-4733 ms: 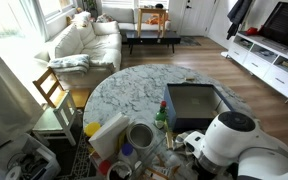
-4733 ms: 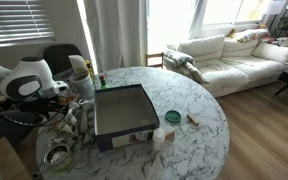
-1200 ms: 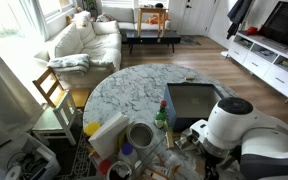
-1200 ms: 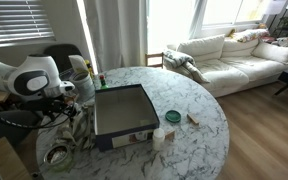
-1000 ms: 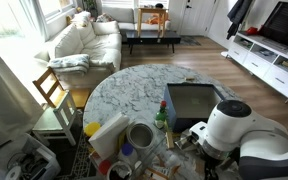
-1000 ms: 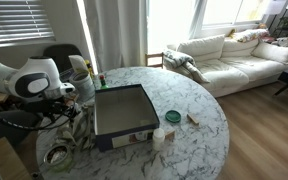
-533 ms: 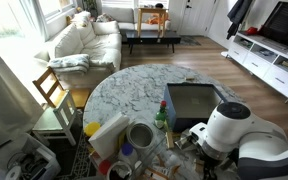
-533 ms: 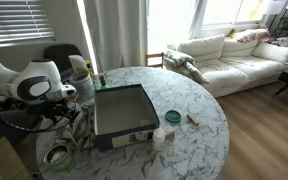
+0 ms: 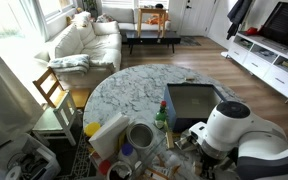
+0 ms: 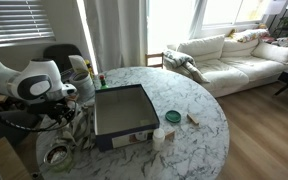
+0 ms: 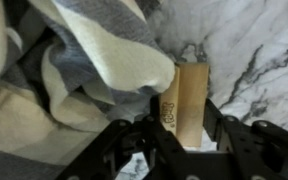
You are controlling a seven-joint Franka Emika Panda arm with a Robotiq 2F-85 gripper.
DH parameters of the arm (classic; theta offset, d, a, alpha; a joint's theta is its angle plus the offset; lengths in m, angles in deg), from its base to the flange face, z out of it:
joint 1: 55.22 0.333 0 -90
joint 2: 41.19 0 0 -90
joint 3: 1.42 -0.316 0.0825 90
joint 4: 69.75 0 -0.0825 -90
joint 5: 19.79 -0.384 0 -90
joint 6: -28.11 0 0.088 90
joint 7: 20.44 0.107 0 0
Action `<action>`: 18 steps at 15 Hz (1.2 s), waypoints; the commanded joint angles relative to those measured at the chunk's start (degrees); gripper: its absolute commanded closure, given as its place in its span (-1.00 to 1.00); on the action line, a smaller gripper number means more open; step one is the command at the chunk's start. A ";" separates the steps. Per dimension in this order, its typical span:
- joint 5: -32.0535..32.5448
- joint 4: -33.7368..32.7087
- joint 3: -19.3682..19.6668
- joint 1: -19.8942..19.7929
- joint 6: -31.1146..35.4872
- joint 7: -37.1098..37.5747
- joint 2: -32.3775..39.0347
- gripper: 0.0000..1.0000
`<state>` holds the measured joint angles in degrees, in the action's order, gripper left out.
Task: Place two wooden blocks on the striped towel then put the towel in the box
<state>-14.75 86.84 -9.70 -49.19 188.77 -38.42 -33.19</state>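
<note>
Gripper state is asked for first.
— In the wrist view its two dark fingers are seen drawn in on a pale rectangular wooden block. Both sides of the block appear to be touched, so the block is taken to be held.

How is the block placed?
— It is seen lying flat between the fingers, over the white marble-patterned round table. One end lies just beside the edge of the grey-and-cream striped towel; whether the two touch cannot be told. Some dark print is carried on its face, but it cannot be read.

Where is the towel found?
— It is bunched in loose folds and fills the upper left of the wrist view. In an exterior view it is made out as crumpled cloth at the table's edge, below the white robot arm.

And the box?
— A dark, shallow rectangular box is set on the table, just beside the arm. It is shown in both exterior views. The towel and the block are kept outside it, near the side closest to the arm.

Can the gripper be judged from the exterior views?
— In part; in one of them its dark fingers are seen below the white arm.
</note>
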 commanded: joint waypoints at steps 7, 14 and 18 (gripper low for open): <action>-8.19 -1.79 -1.77 -0.03 -21.53 -7.90 -11.95 0.61; -5.74 -5.14 2.66 -0.01 -34.65 -8.33 -20.48 0.61; 0.69 -4.04 4.20 -1.44 -29.15 -5.91 -18.34 0.61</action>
<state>-19.03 81.45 -6.49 -49.73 156.21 -46.75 -52.90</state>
